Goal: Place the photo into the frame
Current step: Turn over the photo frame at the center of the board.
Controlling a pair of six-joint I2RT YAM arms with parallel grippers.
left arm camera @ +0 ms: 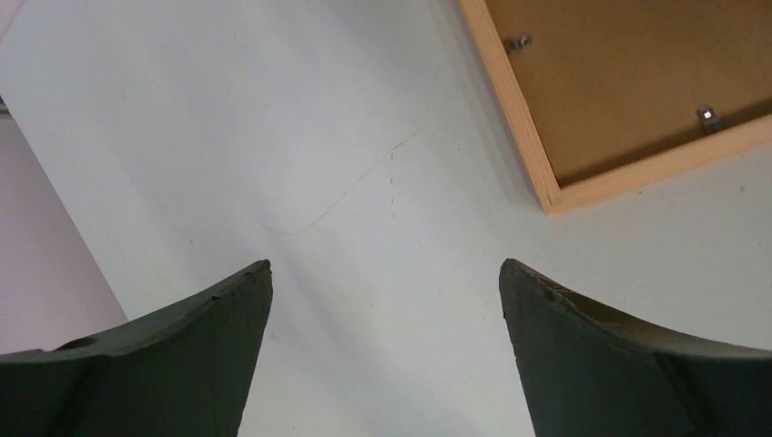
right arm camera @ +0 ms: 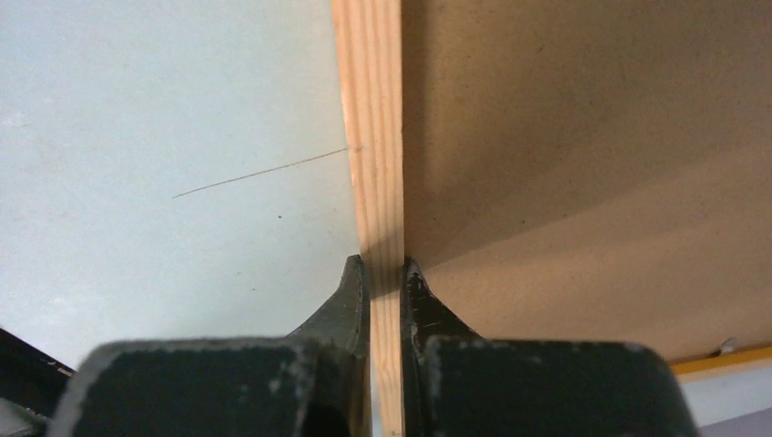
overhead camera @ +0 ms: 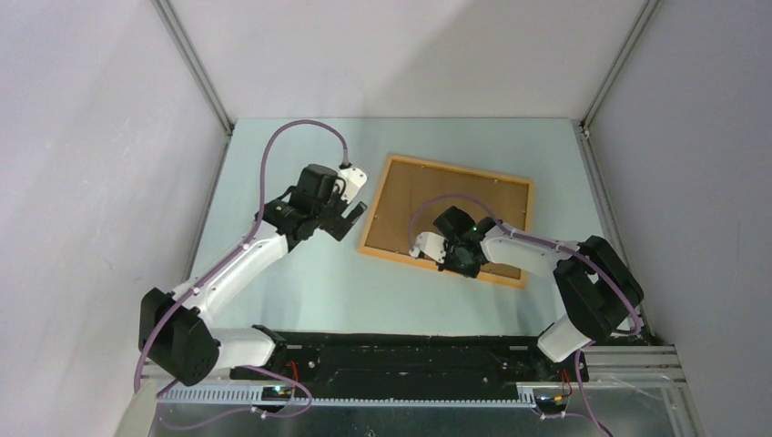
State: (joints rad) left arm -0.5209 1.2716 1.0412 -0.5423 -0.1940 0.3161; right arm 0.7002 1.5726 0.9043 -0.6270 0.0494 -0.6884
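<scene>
On one rail of the frame (right arm camera: 375, 137), the right gripper (right arm camera: 384, 270) clamps thin, stiff, likely light wood (sound hold); left gripper (left arm camera: 386, 273) gapes.

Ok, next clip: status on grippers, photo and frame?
Left gripper open, hovering beside frame. Right gripper shut on frame's near rail. Backing board sits in frame; photo not in view.

The setting reads as a robotics lab test cell. A pale blue bench (overhead camera: 300, 296) is boxed in by plain white panels (overhead camera: 91, 137) on aluminium posts (overhead camera: 193, 64). Across the bottom of the overhead view, a black rail (overhead camera: 410, 364) carries two arms trailing purple cables (overhead camera: 264, 177).
</scene>
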